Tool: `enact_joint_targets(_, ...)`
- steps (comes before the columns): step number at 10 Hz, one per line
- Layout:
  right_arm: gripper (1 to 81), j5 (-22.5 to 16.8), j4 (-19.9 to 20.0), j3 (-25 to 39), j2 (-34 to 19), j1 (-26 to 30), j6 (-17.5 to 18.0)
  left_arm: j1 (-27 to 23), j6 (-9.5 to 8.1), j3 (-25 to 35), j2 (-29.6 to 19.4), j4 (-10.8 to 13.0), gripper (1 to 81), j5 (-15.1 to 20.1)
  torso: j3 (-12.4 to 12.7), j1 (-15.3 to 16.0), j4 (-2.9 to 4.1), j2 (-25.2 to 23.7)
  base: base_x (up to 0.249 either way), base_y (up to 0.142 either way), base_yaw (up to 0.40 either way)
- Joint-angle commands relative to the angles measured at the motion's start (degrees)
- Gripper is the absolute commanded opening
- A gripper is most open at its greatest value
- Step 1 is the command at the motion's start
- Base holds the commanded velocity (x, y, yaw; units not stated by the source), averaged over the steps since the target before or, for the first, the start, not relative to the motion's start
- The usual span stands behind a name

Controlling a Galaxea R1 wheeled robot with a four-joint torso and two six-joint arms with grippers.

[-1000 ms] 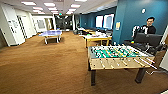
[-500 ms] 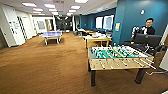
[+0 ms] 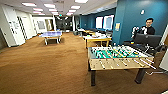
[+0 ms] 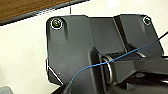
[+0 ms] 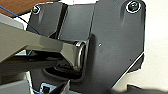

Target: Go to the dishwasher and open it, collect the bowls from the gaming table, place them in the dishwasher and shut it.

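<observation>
In the head view a desk, with a yellow frame and a pale top, stands in the middle distance to the right of centre, beyond the table-football table. The picture is too blurred at that distance to make out bowls on it. The dishwasher is out of view. The left wrist view and the right wrist view each show the robot's own dark plate and jointed bar against a pale surface, with a strip of brown floor at one edge.
A table-football table (image 3: 117,58) with a green field stands close on the right. Behind it a person (image 3: 147,28) stands by a dark chair (image 3: 146,41). A blue table-tennis table (image 3: 51,34) is far back on the left. Brown carpet (image 3: 45,67) stretches ahead.
The whole head view has shifted slightly, so the camera has moved a little. Nothing in the room has visibly moved.
</observation>
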Motion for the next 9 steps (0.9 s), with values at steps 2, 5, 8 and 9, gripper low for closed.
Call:
enact_joint_targets(2, 81.1, -2.71, -0.34, 0.08, 0.16, 2.44, -0.18, -2.66, 0.15, -0.26, -0.36, -0.33, 81.1, 2.61, 0.0, 0.0, 0.0, 0.0, 0.078, 0.0, 0.0)
enact_joint_targets(5, 81.1, -2.71, -0.43, 0.08, 0.16, 2.53, -0.18, -2.66, 0.15, -0.26, -0.36, -0.33, 81.1, 2.61, -0.02, -0.04, 0.0, 0.0, 0.111, 0.0, 0.0)
enact_joint_targets(8, 81.1, -2.71, -0.43, 0.08, 0.16, 2.53, -0.18, -2.66, 0.15, -0.26, -0.36, -0.33, 81.1, 2.61, 0.0, -0.06, 0.0, 0.0, 0.114, 0.0, 0.0)
enact_joint_targets(9, 81.1, -2.71, -0.43, 0.08, 0.16, 2.53, -0.18, -2.66, 0.15, -0.26, -0.36, -0.33, 81.1, 2.61, 0.0, -0.04, 0.0, 0.0, 0.114, 0.0, 0.0)
